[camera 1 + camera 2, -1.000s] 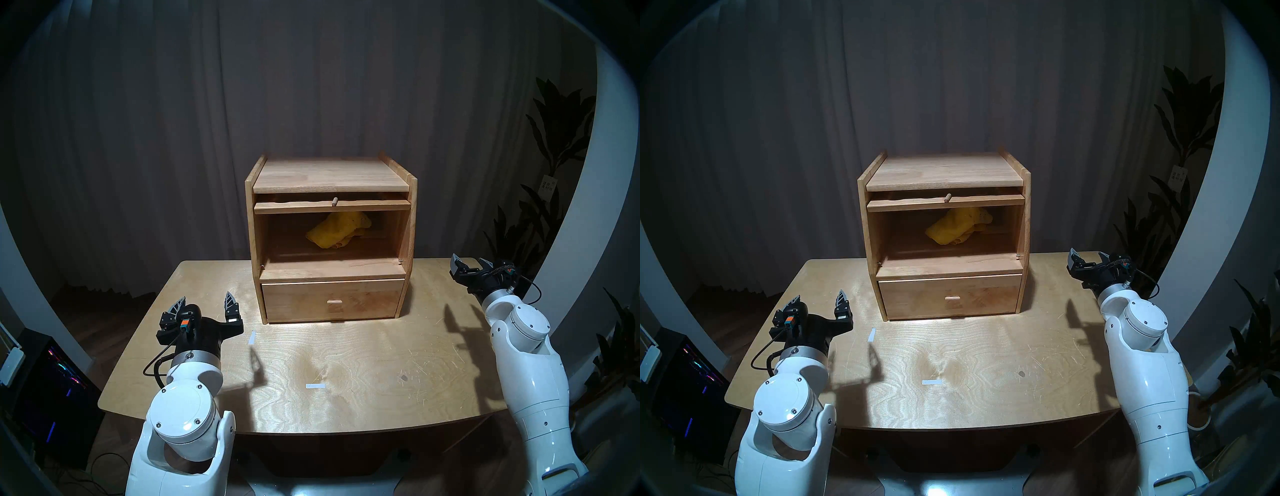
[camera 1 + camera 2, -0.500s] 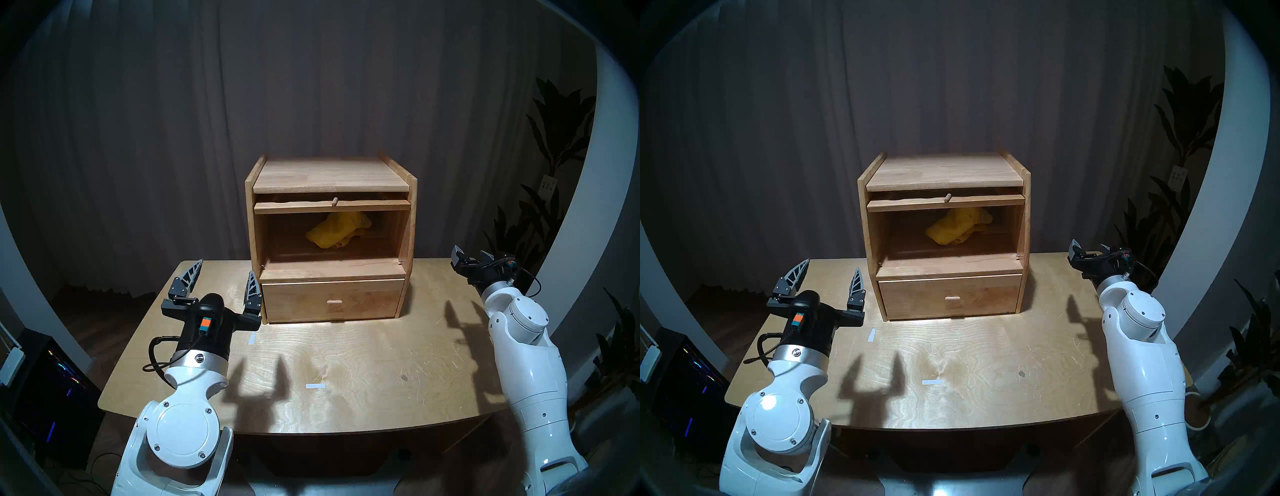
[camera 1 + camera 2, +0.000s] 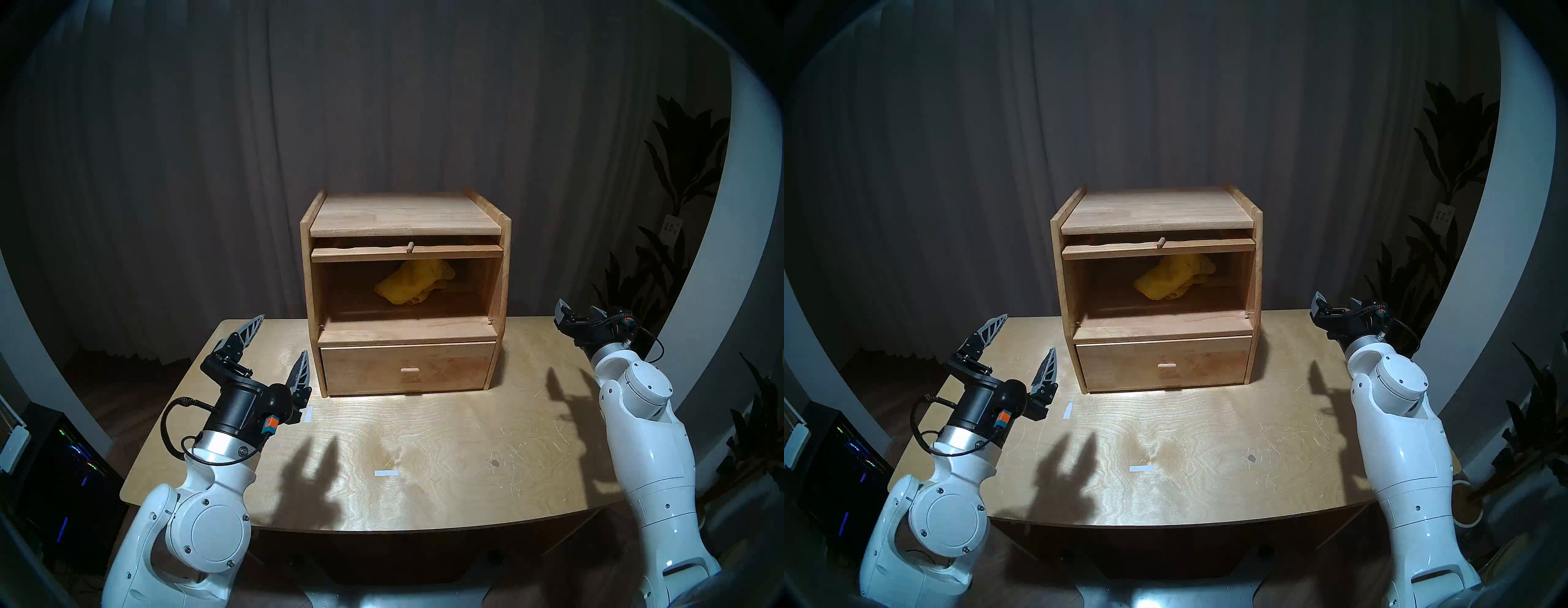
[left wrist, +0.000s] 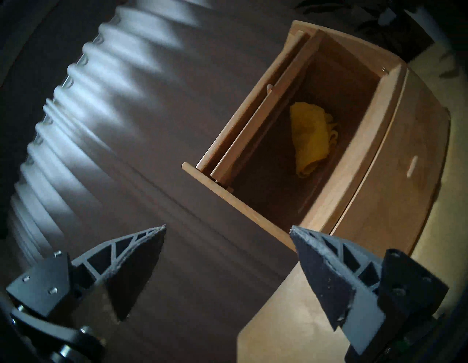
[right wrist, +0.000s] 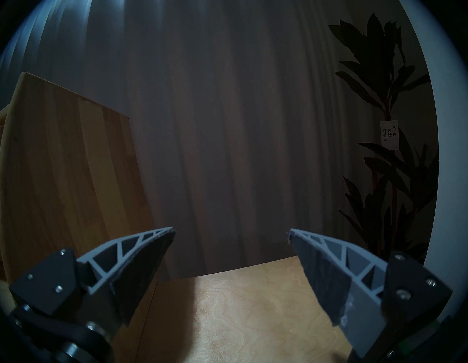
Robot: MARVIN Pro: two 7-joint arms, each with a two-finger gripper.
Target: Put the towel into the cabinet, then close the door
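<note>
Towel [image 3: 413, 282] lies crumpled inside the upper compartment of the cabinet [image 3: 405, 293], toward the back and a little to 1 o'clock of centre — first half of the task looks done. Door [image 3: 407, 253] is lifted and slid in flat under the cabinet top, only its front edge and the peg knob [image 3: 410, 246] showing; my reading is that it is stowed there to keep the opening free, and pulling it out and down by the knob is what remains. Left end effector [image 3: 280, 346] is released, fingers spread wide and holding nothing, raised off the worktop [image 3: 445, 458] at about 8 o'clock from the cabinet and tilted up toward the opening — the left wrist view looks straight into the compartment at the towel, which suits a reach for the knob. Right end effector [image 3: 579, 312] is also released and empty, parked at 3 o'clock of the cabinet near the worktop's far corner, well apart from it, probably to stay out of the way. Drawer [image 3: 407, 368] below is shut. Worktop is pale plywood, scratched, with two short white tape marks [image 3: 387, 472]. Room is dim: dark pleated curtain [image 3: 382, 106] behind, leafy plant [image 3: 679, 191] at 2 o'clock.
</note>
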